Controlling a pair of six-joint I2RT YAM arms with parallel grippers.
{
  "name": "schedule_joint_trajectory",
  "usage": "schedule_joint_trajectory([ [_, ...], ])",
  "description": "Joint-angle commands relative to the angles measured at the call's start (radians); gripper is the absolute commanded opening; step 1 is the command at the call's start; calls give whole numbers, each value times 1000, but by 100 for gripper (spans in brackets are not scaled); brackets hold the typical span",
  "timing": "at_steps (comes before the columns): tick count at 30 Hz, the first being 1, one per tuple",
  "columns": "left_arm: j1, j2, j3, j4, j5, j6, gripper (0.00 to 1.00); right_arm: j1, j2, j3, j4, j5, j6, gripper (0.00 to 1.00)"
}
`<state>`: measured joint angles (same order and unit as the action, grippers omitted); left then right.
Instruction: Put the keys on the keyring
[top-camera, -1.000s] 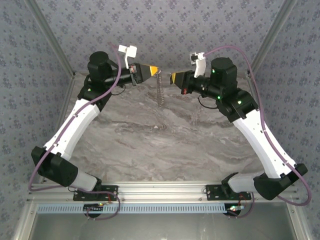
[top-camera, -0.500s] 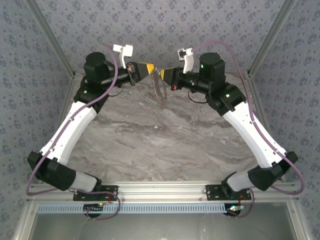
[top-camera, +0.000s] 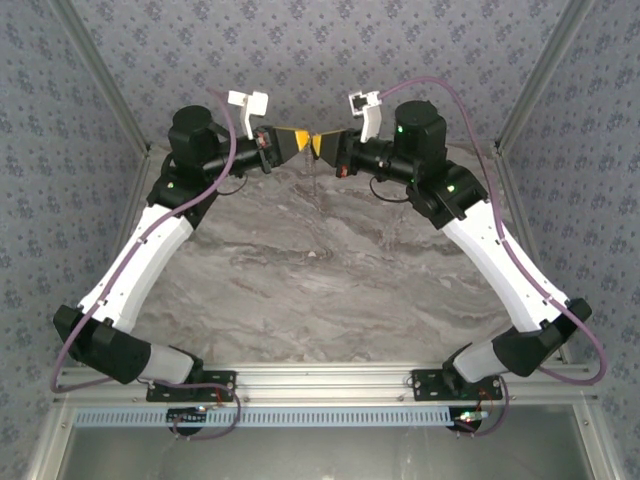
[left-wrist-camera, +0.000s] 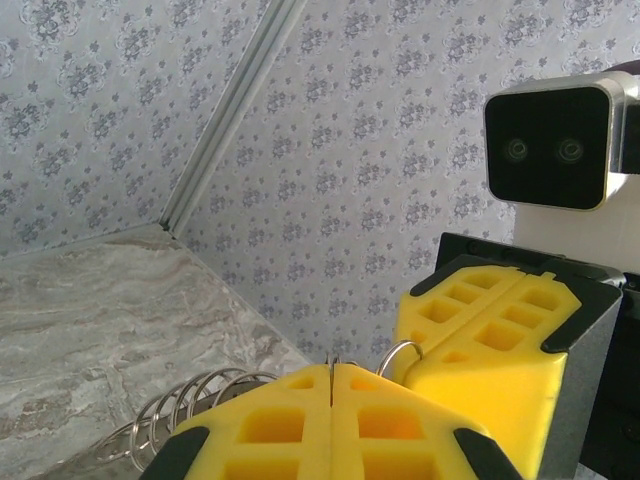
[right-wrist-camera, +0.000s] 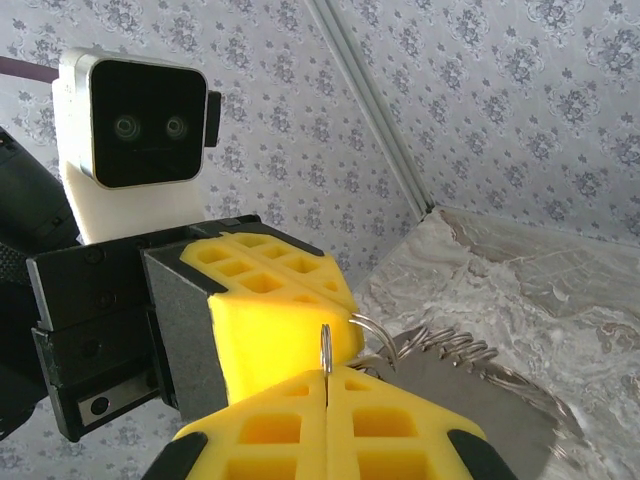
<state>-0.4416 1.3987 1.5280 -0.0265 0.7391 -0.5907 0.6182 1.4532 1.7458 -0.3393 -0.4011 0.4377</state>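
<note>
Top external view, near to far: left arm (top-camera: 150, 250) and right arm (top-camera: 500, 260) rise from their bases at the near edge and bend inward, so the tools meet nose to nose, raised over the far side of the counter (top-camera: 330, 270). Left tool (top-camera: 303, 143) is clamped shut on the keyring (left-wrist-camera: 190, 400), a thin grey springy coil dangling under its tip. Right tool (top-camera: 320, 146) is closed tight too, with a small wire loop (right-wrist-camera: 326, 345) poking out of its seam. Can't tell what that loop belongs to.

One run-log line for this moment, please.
left gripper: shut on grey coiled-wire keyring | right gripper: shut on slim metal piece | tips close together, raised over far edge of grey marble table
</note>
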Motion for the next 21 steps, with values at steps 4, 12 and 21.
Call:
schedule_joint_trajectory([
  [4,-11,-40,4,34,-1,15,0,6,19,26,11,-8,15,0],
  [12,-12,-55,4,45,6,14,0,-43,-11,-45,34,-14,52,0],
  [21,-12,-55,9,57,6,11,0,-54,-21,-81,38,-31,69,0],
])
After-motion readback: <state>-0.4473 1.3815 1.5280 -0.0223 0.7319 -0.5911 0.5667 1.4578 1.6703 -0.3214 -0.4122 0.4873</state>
